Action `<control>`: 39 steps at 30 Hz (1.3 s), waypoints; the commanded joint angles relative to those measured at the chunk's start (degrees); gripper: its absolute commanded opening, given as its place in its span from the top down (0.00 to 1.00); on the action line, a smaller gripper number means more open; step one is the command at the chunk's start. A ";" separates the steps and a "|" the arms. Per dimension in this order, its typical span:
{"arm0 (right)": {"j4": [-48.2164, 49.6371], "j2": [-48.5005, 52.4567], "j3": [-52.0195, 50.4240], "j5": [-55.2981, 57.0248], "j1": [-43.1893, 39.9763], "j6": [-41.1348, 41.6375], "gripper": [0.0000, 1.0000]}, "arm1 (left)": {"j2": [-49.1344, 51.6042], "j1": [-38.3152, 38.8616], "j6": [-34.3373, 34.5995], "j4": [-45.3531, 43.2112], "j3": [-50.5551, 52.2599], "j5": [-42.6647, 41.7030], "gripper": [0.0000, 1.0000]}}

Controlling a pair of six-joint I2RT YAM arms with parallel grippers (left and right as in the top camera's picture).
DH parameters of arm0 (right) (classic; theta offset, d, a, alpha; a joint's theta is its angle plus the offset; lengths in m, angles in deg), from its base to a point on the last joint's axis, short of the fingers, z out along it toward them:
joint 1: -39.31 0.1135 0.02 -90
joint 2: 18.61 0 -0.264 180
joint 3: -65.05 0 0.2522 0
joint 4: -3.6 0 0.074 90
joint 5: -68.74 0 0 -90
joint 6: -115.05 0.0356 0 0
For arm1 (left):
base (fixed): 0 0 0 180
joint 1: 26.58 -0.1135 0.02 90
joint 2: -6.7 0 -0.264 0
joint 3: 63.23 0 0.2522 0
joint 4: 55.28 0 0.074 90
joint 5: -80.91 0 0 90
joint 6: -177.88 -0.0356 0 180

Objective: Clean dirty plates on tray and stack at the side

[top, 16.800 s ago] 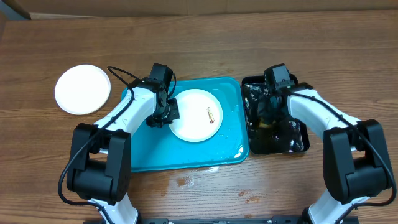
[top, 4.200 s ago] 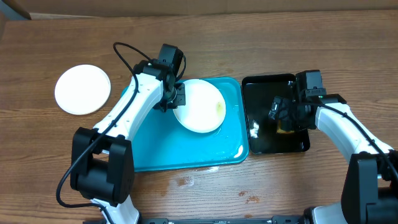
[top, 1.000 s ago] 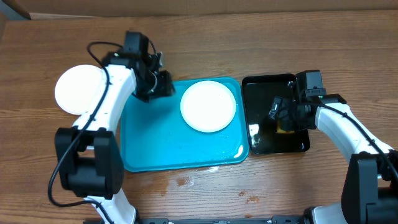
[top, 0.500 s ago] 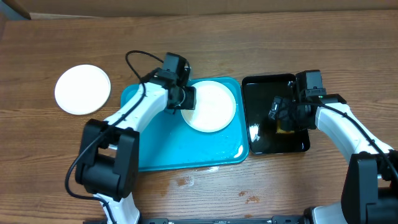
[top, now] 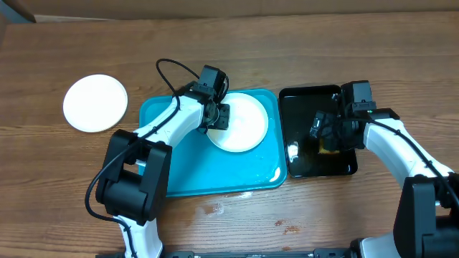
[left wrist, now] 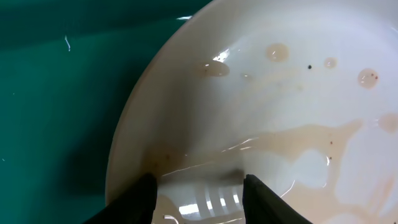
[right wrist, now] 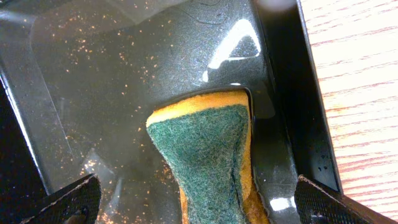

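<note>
On the turquoise tray [top: 186, 168] lies a white plate [top: 244, 125], toward its upper right. My left gripper [top: 217, 117] is at that plate's left rim, jaws apart. The left wrist view shows the plate [left wrist: 280, 93] wet with pale brown streaks and drops, and the gripper [left wrist: 199, 200] open just over the rim, the teal tray [left wrist: 56, 74] to the left. A second white plate [top: 95, 102] rests on the table at far left. My right gripper [top: 324, 132] hangs open over the black tray.
The glossy black tray [top: 308, 100] stands to the right of the turquoise one. A yellow and green sponge [right wrist: 205, 155] lies in it [right wrist: 124, 81], between my right gripper's [right wrist: 199, 205] wide-spread fingers with a gap on each side. Water beads near the turquoise tray's lower right corner.
My left arm shifted a little to the right over the tray to the left rim of the plate on it. The right arm has risen a little, shifted and opened its gripper.
</note>
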 commanded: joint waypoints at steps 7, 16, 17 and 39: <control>0.24 0.15 1.16 0.55 -0.28 0.04 0.00 | -4.94 -0.37 1.18 6.49 -9.97 1.49 0.50; 0.24 0.15 1.16 0.55 -0.28 0.04 0.00 | -3.52 -0.37 1.18 6.05 -6.64 5.60 0.50; 0.22 0.15 1.16 0.55 -0.28 0.04 0.00 | -3.02 -0.37 1.18 5.70 -6.03 5.95 0.50; 0.24 0.15 1.16 0.55 -0.28 0.04 0.00 | 5.55 -0.70 1.03 6.16 -6.99 5.14 0.96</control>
